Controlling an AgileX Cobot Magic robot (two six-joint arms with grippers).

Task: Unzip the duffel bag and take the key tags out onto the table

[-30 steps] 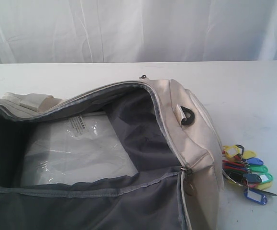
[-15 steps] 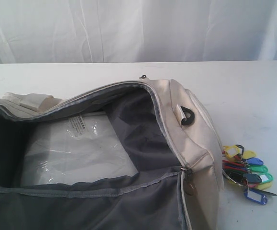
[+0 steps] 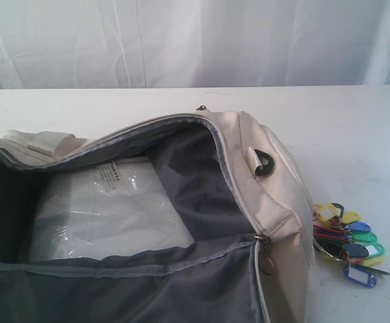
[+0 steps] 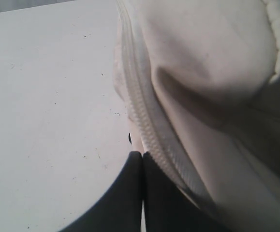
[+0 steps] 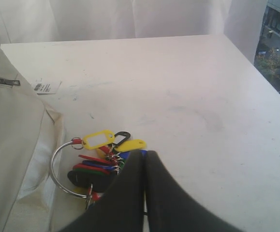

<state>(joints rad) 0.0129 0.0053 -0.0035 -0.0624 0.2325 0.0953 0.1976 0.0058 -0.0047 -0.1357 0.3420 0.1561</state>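
Observation:
The cream duffel bag lies unzipped on the white table, its grey lining showing. The key tags, a bunch on a metal ring, lie on the table just beside the bag's right end. In the right wrist view the key tags sit right in front of my right gripper, whose jaws are pressed together with nothing in them. My left gripper is closed on the cloth at the duffel bag's zipper seam. Neither gripper shows in the exterior view.
A clear-wrapped white packet lies inside the bag. A small white label lies on the table beyond the bag. A white curtain hangs behind the table, whose right edge is well away from the tags.

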